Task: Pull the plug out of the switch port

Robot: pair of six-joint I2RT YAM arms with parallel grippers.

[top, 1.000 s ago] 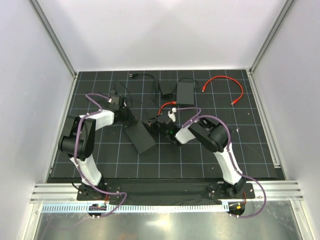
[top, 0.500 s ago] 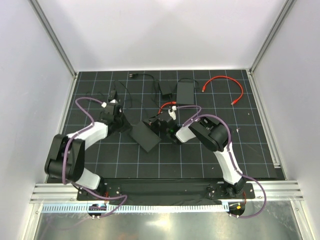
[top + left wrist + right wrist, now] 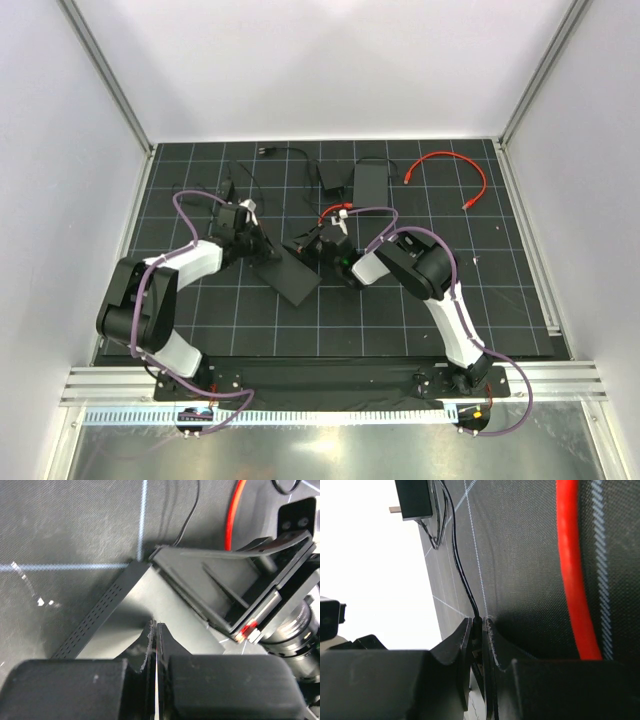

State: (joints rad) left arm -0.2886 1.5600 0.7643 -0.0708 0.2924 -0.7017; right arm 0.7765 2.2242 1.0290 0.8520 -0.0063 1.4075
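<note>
one switch (image 3: 290, 272), left jaws shut empty over its top, right jaws pinching black cable (image 3: 462, 580) at its edge

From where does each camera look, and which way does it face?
Top external: above, behind the bases, facing down on the table; left arm, right arm show.
Left wrist: on the left arm, facing the switch; the shut left gripper and right gripper show.
Right wrist: low over the table, facing along the black cable its fingers pinch.
Both wrist views share the red cable.
</note>
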